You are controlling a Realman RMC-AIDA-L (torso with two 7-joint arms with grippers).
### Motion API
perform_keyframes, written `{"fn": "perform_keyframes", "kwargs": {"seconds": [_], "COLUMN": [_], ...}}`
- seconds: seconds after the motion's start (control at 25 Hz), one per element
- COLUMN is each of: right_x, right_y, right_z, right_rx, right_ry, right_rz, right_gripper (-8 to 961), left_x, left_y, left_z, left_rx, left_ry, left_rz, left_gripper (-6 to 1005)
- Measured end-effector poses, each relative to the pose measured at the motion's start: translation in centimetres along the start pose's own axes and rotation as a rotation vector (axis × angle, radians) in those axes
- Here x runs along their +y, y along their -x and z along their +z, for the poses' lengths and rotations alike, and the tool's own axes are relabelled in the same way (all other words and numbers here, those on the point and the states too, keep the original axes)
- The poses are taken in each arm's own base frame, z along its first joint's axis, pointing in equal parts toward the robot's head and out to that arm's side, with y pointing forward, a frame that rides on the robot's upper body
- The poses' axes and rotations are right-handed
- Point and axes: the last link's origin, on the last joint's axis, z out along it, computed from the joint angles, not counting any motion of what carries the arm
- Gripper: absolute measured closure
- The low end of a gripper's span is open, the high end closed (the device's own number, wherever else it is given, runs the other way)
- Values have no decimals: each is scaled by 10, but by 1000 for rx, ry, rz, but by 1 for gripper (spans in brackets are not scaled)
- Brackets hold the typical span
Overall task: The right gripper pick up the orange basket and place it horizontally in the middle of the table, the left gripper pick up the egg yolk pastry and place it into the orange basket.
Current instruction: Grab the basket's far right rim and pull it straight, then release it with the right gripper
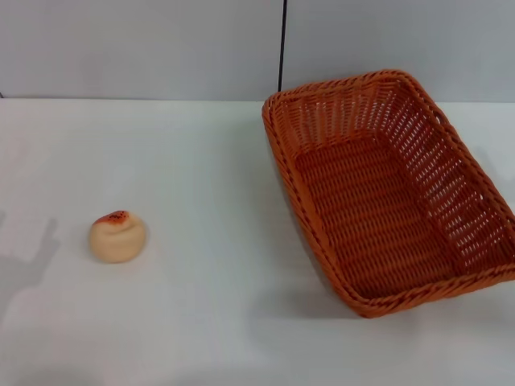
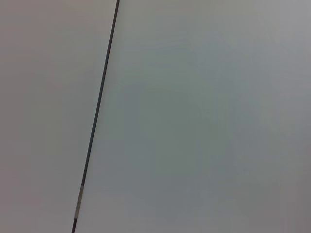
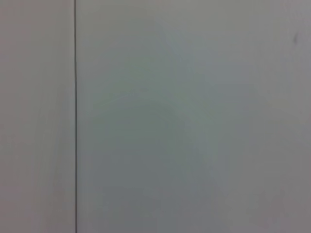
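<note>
The orange basket (image 1: 386, 189) lies on the right side of the white table (image 1: 209, 265) in the head view, its long side running away from me and slightly slanted, with nothing inside. The egg yolk pastry (image 1: 117, 236) sits alone on the table at the left, its orange-red patch facing up. Neither gripper shows in any view; only a faint shadow falls on the table's left edge. Both wrist views show nothing but a pale wall with a thin dark seam (image 2: 97, 111).
A grey wall with a vertical dark seam (image 1: 282, 44) stands behind the table's far edge. White tabletop stretches between the pastry and the basket and along the front.
</note>
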Motion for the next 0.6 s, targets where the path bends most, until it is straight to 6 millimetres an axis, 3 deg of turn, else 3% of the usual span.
{"fn": "perform_keyframes", "kwargs": {"seconds": [0.08,0.32,0.6], "right_x": [0,-3,-1], "right_y": [-1,-5,0], "right_z": [1,2,0], "right_rx": [3,22,16], "right_ry": [-7,-35,12], "right_rz": [0,2,62], "right_gripper": [261,130,137], "left_x": [0,0,0], "left_y": [0,0,0], "left_z": [0,-1,2], "left_rx": [0,0,3], "left_ry": [0,-3,2], "left_rz": [0,-3,-6], "left_gripper": [190,191,190]}}
